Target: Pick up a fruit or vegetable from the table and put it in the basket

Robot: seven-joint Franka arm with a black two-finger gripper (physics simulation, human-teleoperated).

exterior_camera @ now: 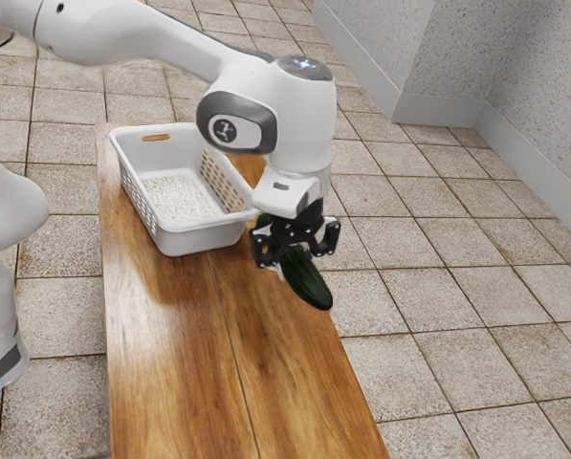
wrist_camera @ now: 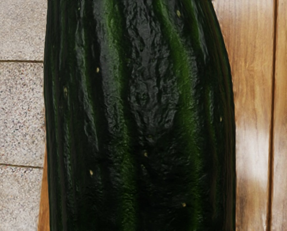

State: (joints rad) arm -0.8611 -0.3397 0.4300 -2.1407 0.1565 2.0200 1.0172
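My gripper point(exterior_camera: 296, 256) is shut on a dark green cucumber point(exterior_camera: 309, 281), holding it above the wooden table near the edge on the exterior view's right. The cucumber slants, one end reaching down past the fingers and the other partly hidden behind the gripper. In the wrist view the cucumber point(wrist_camera: 143, 115) lies large and close under my hand. A white basket point(exterior_camera: 201, 241) stands on the table, just to the exterior view's left of the gripper; its visible floor holds no fruit or vegetable.
The wooden table point(exterior_camera: 180, 354) stretches toward the exterior view's lower edge. Tiled floor point(exterior_camera: 448, 287) lies beyond its edge, with a grey wall point(exterior_camera: 553, 115) farther off. The basket's slotted side wall rises close beside the gripper.
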